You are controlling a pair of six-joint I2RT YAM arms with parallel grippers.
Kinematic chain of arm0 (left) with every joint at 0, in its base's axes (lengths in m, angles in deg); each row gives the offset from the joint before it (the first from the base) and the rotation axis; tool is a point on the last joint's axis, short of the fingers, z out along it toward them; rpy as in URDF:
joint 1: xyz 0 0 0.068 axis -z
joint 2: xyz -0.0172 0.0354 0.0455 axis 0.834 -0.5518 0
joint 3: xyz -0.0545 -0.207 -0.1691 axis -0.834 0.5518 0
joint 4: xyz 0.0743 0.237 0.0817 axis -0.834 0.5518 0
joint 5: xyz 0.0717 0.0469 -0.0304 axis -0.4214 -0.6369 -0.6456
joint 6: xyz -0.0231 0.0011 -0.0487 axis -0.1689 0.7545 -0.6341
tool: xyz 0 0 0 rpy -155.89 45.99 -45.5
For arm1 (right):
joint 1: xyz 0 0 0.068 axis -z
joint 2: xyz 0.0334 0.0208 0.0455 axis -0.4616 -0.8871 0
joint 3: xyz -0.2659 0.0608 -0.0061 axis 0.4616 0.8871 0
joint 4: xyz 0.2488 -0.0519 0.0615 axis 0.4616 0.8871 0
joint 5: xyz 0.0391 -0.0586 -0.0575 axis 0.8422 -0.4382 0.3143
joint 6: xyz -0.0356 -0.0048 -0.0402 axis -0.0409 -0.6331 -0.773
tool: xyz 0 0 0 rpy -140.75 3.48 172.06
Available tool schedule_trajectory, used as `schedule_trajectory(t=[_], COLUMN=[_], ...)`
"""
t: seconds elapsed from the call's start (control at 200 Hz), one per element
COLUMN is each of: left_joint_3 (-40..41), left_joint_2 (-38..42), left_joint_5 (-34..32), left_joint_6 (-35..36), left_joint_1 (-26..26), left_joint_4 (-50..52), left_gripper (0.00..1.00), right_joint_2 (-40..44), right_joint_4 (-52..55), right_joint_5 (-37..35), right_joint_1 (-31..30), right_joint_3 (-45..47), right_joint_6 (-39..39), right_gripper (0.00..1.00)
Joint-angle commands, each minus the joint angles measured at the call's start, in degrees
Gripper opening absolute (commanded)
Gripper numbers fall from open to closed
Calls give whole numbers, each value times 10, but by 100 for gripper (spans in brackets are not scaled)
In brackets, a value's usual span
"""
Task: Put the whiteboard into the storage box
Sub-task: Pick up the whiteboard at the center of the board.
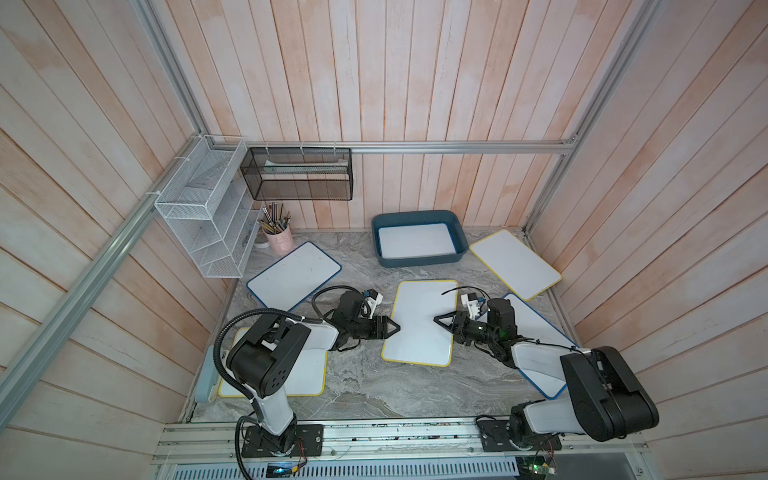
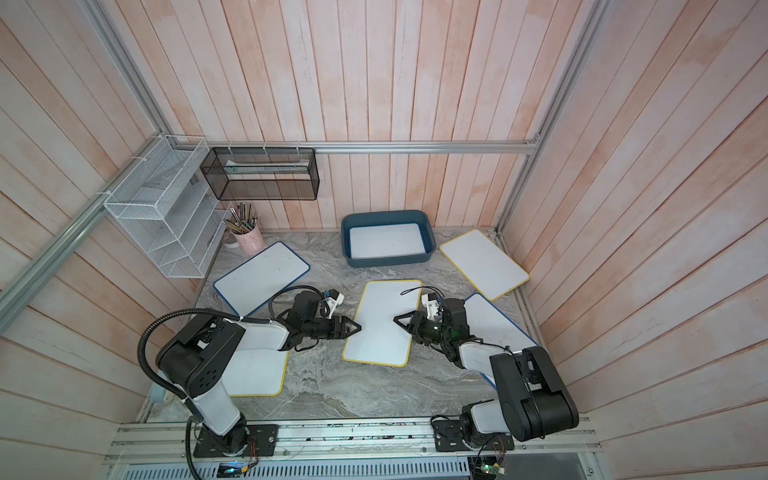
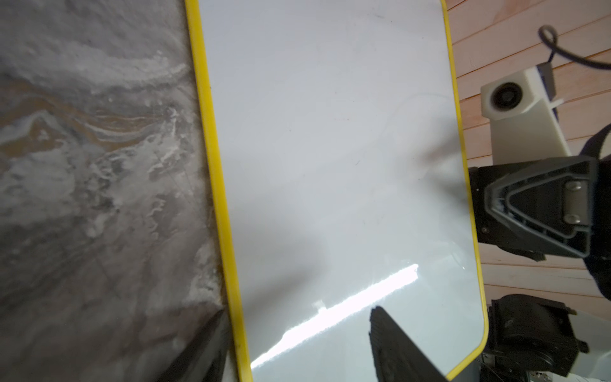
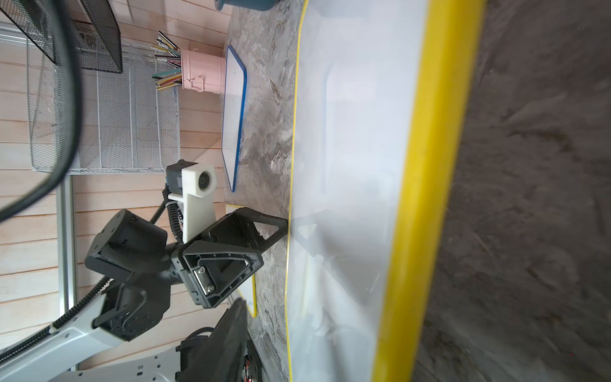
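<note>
on the marble table (image 1: 374, 386), the storage box (image 1: 417, 262) sits at 12 o'clock, another board (image 1: 415, 243) inside it. the yellow-edged whiteboard (image 1: 415, 332) lies mid-table, well apart from the box. the left gripper (image 1: 395, 327) is at its 9 o'clock edge, jaws apart astride that edge, gripping nothing. the right gripper (image 1: 437, 319) is at 3 o'clock; its jaws are part open; whether they are moving cannot be told. the step looks like the pick-up: next, both must pinch opposite edges and lift level.
</note>
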Motion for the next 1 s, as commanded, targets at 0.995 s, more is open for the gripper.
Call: schedule_trajectory(t=[0.995], left_joint_3=[62], left_joint_2=[87], left_joint_5=[-31], left_joint_6=[-52], left_joint_1=[-50], left_joint_4=[-103], left_gripper=[70], right_joint_2=[53], right_joint_4=[124], right_joint_5=[36], right_joint_1=[43], right_joint_3=[-54], right_joint_6=[-96], right_gripper=[0])
